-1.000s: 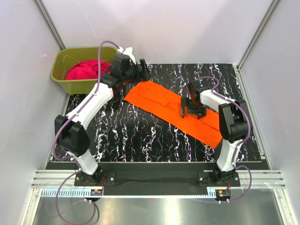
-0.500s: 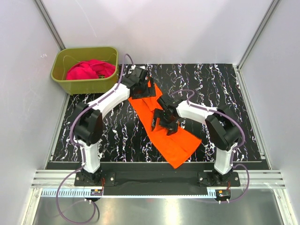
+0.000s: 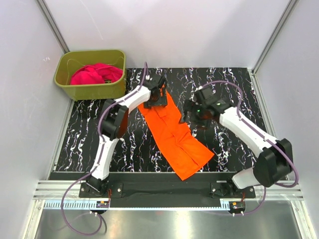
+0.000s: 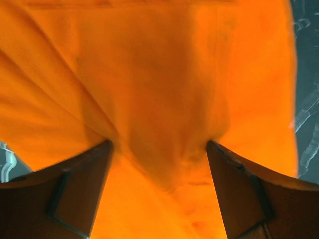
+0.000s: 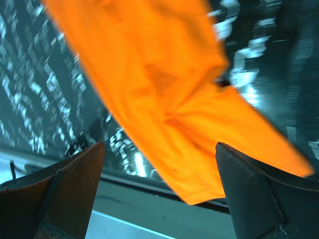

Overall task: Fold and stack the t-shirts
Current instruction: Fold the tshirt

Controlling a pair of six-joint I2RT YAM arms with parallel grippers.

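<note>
Lying folded in a long strip on the mat (image 3: 124, 144), the orange t-shirt (image 3: 175, 135) looks limp and light; best pinched at its layered far edge; left gripper (image 3: 158, 94) open over it, right gripper (image 3: 189, 115) open alongside.

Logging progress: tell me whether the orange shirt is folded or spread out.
Partly folded: the orange shirt lies as a long narrow strip on the mat.

1. This looks like a robot lab cell, boxed in by plain white walls (image 3: 174, 30) on metal posts (image 3: 51, 24).
2. The left arm (image 3: 103, 154) and right arm (image 3: 244, 128) are bolted to an aluminium rail (image 3: 279, 189).
3. Purple cables (image 3: 145, 72) trail loose over a marbled mat (image 3: 124, 147).
</note>
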